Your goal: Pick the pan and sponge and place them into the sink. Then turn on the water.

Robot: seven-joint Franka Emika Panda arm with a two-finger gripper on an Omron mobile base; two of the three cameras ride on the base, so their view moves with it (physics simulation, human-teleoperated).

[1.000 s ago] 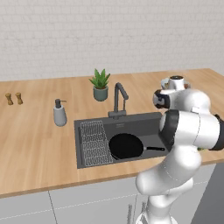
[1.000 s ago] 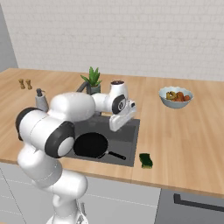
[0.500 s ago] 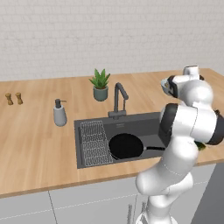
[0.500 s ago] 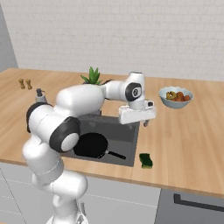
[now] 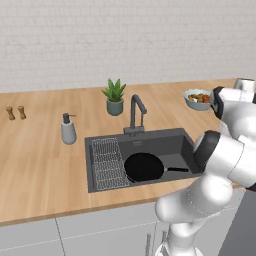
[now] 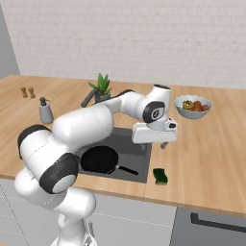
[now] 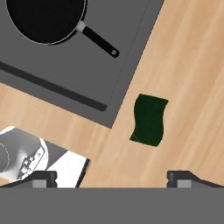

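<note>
The black pan (image 5: 144,167) lies in the dark grey sink (image 5: 165,145), its thin handle pointing right. In the hand view the pan (image 7: 43,19) is at the top left inside the sink (image 7: 65,74). The sponge (image 7: 149,119), green top up, lies flat on the wooden counter just right of the basin's front corner, also seen as the sponge (image 6: 160,176) near the counter's front edge. My gripper (image 6: 163,145) hangs open well above the counter, over and slightly behind the sponge. Its fingertips (image 7: 43,177) stand wide apart around the gripper (image 7: 116,179), holding nothing.
A wire rack (image 5: 108,162) fills the basin's left part and the dark faucet (image 5: 136,112) rises behind it. A grey bowl of food (image 6: 193,104) stands on the counter to the right. A potted plant (image 5: 114,96), soap dispenser (image 5: 68,129) and two shakers (image 5: 16,112) stand further left.
My arm has swung right from above the sink to the counter beside it, over the sponge. The pan stays in the basin.
</note>
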